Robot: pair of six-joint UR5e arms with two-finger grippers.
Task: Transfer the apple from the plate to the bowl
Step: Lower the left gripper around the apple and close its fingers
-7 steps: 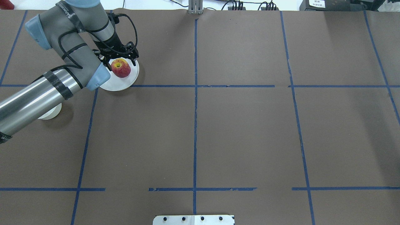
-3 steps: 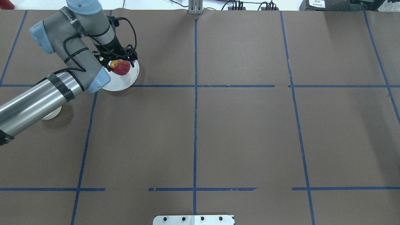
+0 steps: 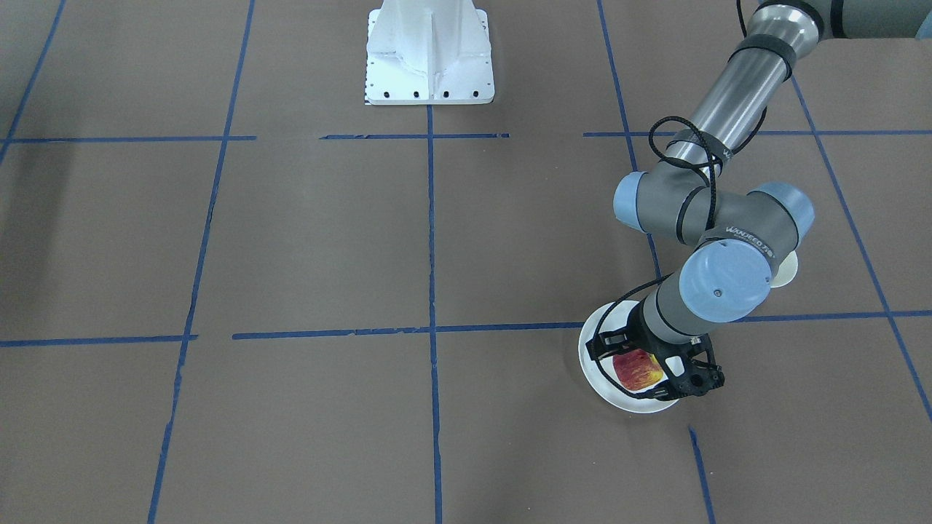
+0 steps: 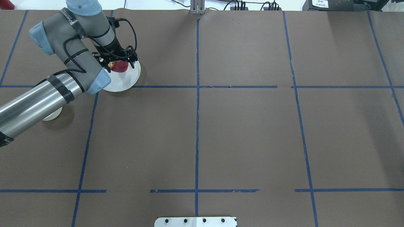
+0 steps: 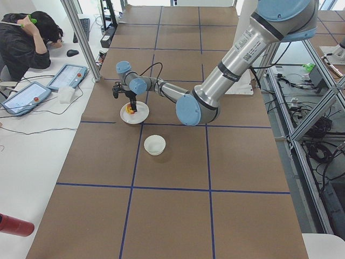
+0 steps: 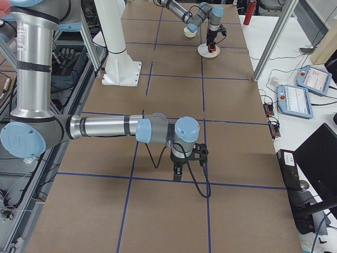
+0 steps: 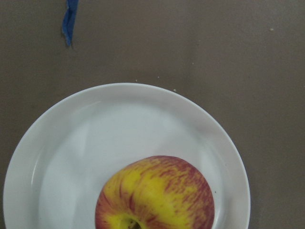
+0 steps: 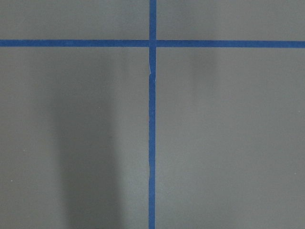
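The red and yellow apple lies on the white plate at the far left of the table. My left gripper is low over the plate, open, with a finger on either side of the apple. The left wrist view shows the apple on the plate just below the camera. The small off-white bowl stands nearer the robot, partly hidden under my left forearm; it shows whole in the exterior left view. My right gripper shows only in the exterior right view; it is open.
Brown paper with blue tape lines covers the table. The robot's white base plate is at the near edge. The right wrist view shows only bare paper and a tape cross. An operator sits at a side desk.
My left gripper has come down and slightly away over the apple, which its fingers now straddle and partly hide. The apple has shifted and rolled slightly on the plate; the plate has not moved.
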